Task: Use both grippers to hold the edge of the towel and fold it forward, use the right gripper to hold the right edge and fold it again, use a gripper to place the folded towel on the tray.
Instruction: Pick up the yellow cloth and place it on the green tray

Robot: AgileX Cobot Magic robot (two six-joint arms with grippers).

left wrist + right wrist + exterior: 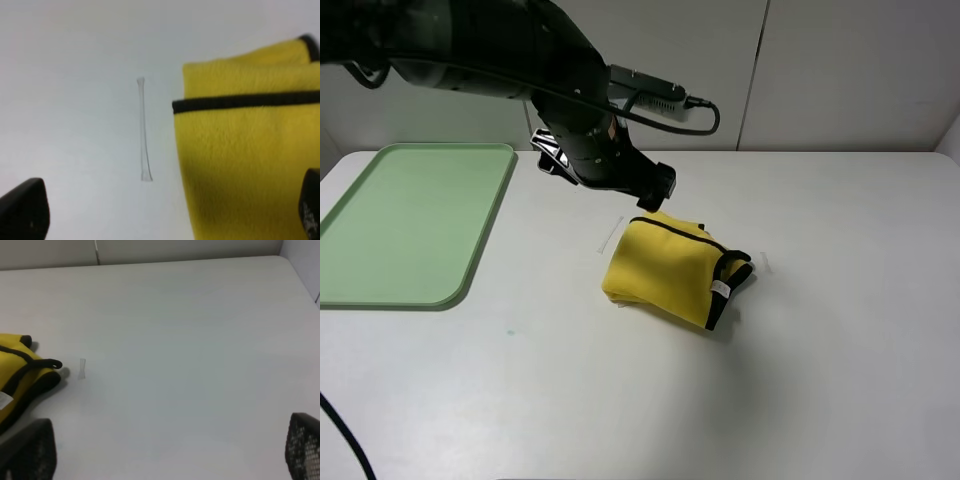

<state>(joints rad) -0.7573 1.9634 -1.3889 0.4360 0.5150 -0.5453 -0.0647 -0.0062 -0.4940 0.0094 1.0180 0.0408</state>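
The yellow towel [665,270] lies folded in a thick bundle at the table's middle, its black edge [675,229] along the far side and its white tag [720,288] at the right. My left gripper [658,190] hovers open and empty well above the towel's far left corner. In the left wrist view the gripper [165,215] straddles only the towel's left edge. My right gripper [167,455] is open and empty over bare table, to the right of the towel [15,375]. It is out of the exterior view. The pale-green tray [410,220] sits empty at the far left.
A small clear tape strip [610,235] lies on the white table just left of the towel, and it also shows in the left wrist view [144,130]. Another small strip [82,368] lies right of the towel. A black cable [345,440] crosses the front left corner.
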